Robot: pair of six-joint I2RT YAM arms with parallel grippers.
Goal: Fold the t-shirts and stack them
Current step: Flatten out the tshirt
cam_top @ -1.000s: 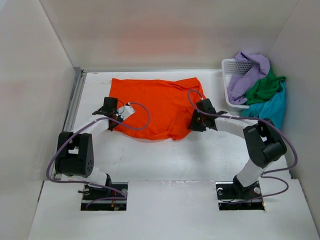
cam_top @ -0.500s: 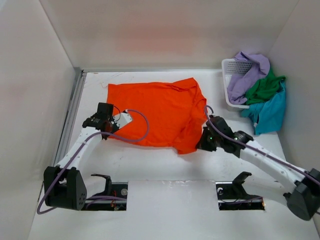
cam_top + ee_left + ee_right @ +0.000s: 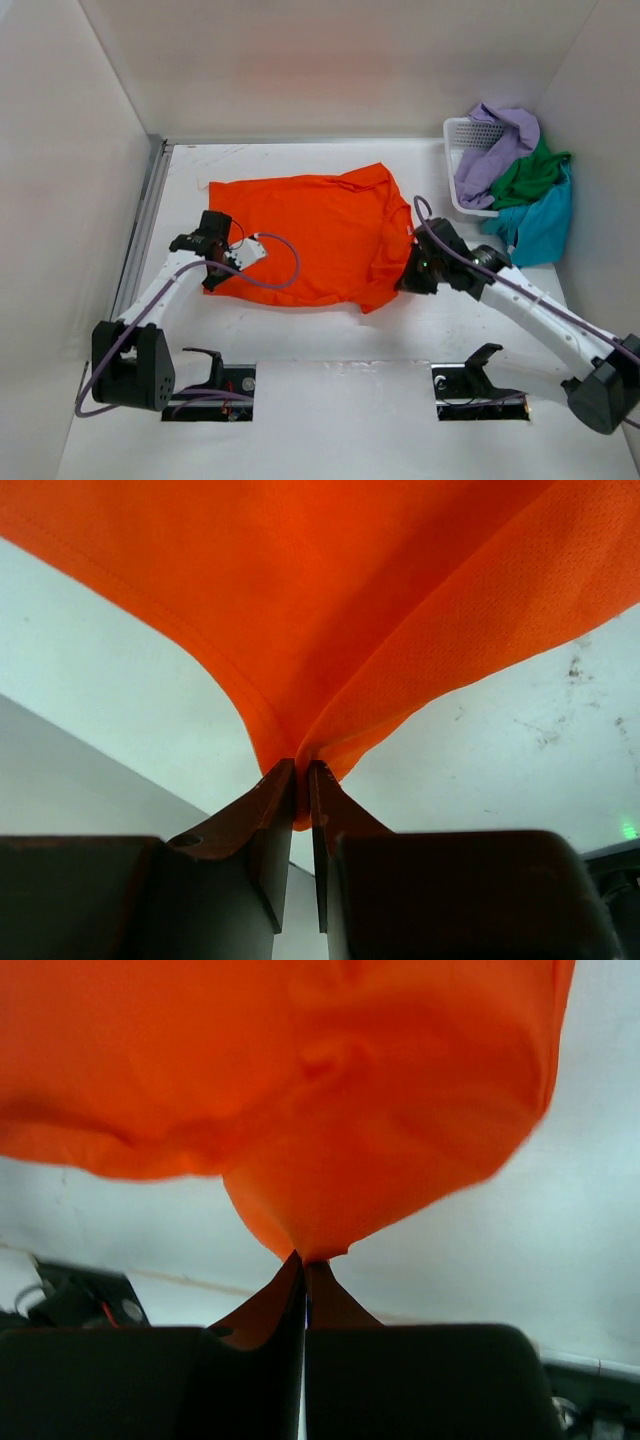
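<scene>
The orange t-shirt [image 3: 315, 235] lies spread across the middle of the table. My left gripper [image 3: 213, 274] is shut on its near left corner; in the left wrist view the cloth [image 3: 330, 600] fans out from between the jaws of that gripper [image 3: 302, 770]. My right gripper [image 3: 406, 282] is shut on the shirt's near right edge, and the right wrist view shows a bunched fold [image 3: 330, 1160] pinched at the tips of that gripper [image 3: 304, 1260]. The lavender [image 3: 500, 135], green [image 3: 530, 172] and teal [image 3: 545, 222] t-shirts hang heaped over the basket at the far right.
A white mesh basket [image 3: 460, 135] stands in the far right corner under the heaped shirts. White walls close in the table on the left, back and right. A metal rail [image 3: 150, 200] runs along the left edge. Two arm bases sit at the near edge.
The right gripper has shut on the shirt's right edge and drawn it nearer and rightward as that arm stretched out. The left gripper kept its hold and shifted slightly. The shirt now lies wider and flatter.
</scene>
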